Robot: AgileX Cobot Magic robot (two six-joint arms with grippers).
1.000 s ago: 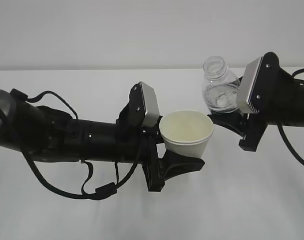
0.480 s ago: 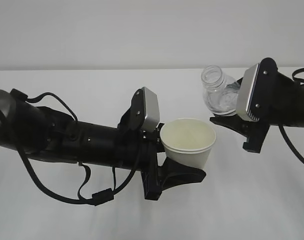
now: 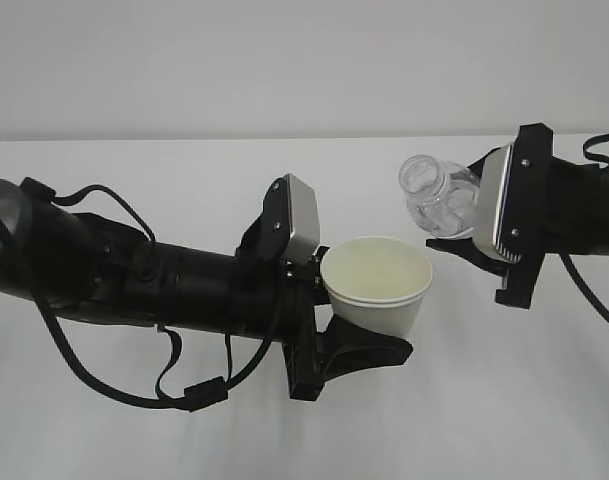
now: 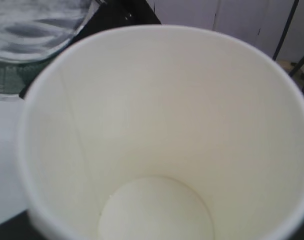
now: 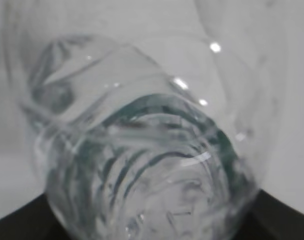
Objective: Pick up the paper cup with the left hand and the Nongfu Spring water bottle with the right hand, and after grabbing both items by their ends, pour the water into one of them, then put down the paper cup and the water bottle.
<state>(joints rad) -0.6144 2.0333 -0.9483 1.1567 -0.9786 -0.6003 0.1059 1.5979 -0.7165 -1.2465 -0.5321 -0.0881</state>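
Both jaws clamp: left hand point(image 3: 359, 345) on the paper cup point(image 3: 376, 284) mid-frame, right hand point(image 3: 464, 235) on the Nongfu Spring water bottle point(image 3: 439, 195) upper right, now tipped further cupward. Left wrist: cup looks dry. Right wrist: bottle fills frame. Pouring begins.

left claw point(image 3: 359, 325) holds paper cup point(image 3: 376, 283) upright | right claw point(image 3: 462, 225) tilts bottle point(image 3: 436, 196) toward cup
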